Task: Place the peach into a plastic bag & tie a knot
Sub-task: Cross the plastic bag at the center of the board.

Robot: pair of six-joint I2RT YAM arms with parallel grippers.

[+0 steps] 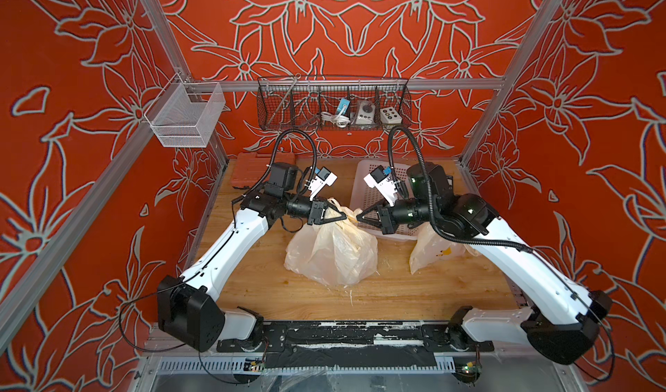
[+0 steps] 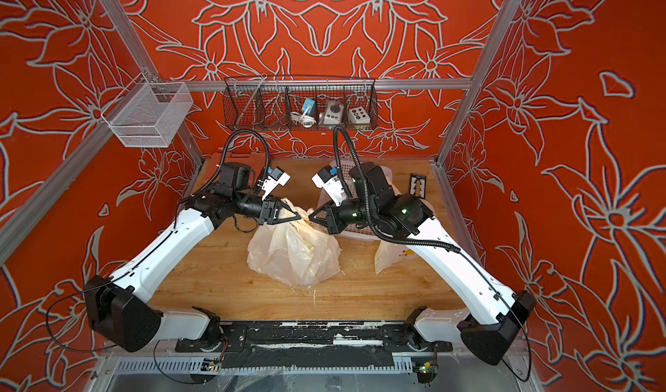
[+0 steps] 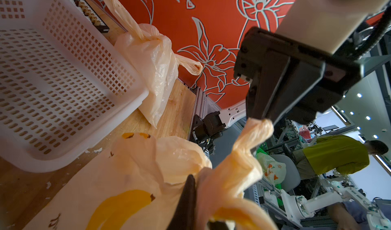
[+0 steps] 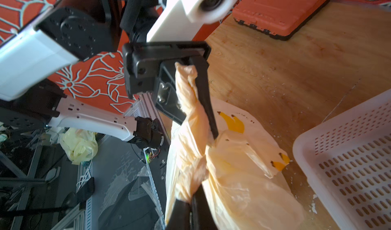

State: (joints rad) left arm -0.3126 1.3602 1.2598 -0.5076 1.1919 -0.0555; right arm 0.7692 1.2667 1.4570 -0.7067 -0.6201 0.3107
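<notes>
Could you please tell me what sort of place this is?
Probably a robotics lab cell: an aluminium frame with red floral panels encloses a wooden tabletop, and another robot arm and a person show beyond it.

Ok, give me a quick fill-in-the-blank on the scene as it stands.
The left end effector and right end effector each pinch a ____ of the plastic bag.
A second bag lies beside the white basket, under the ____ arm.
The wire basket hangs on the ____ wall.
Missing: handle; right; back.
</notes>
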